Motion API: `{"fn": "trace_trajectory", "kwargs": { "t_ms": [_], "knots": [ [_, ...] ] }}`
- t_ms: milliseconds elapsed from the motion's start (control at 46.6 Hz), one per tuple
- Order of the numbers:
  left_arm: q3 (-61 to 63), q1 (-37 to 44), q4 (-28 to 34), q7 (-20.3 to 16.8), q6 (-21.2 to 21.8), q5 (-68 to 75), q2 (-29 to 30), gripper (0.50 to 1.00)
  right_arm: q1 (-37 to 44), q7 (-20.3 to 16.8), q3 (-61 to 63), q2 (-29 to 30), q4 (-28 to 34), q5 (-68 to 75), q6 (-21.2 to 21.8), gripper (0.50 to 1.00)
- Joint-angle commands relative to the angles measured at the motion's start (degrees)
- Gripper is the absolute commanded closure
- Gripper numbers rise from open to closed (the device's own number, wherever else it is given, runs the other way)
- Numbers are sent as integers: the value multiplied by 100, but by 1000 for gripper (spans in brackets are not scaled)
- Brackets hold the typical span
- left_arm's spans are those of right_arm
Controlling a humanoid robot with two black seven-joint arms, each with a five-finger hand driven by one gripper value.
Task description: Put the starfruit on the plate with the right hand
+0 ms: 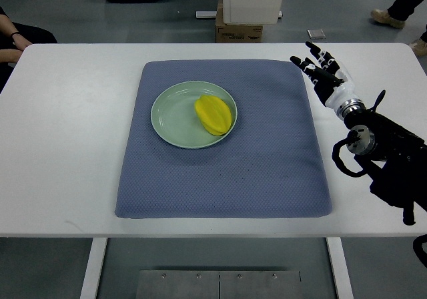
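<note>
Starfruit (213, 115) rests on plate (175, 115), right side. Right hand (323, 73) well apart over desk (67, 139), fingers (313, 47) spread, empty. Placement looks complete; retract clear of plate.

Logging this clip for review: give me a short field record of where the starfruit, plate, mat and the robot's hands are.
starfruit: lying on the plate, right of its centre
plate: pale green, on the mat
mat: blue-grey, on the white table
right hand: open, holding nothing, over the table right of the mat
left hand: not in view
</note>
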Motion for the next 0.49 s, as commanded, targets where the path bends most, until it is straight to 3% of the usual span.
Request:
{"fn": "trace_trajectory", "kwargs": {
  "t_ms": [0,193,472],
  "knots": [
    [0,0,0,0,1,-7,0,500,0,-15,85,2,-23,-1,10,500],
    [0,0,0,0,1,2,0,500,0,-120,129,10,-392,8,10,500],
    [0,0,0,0,1,2,0,500,0,-120,111,19,-462,8,-25,500]
  ]
}}
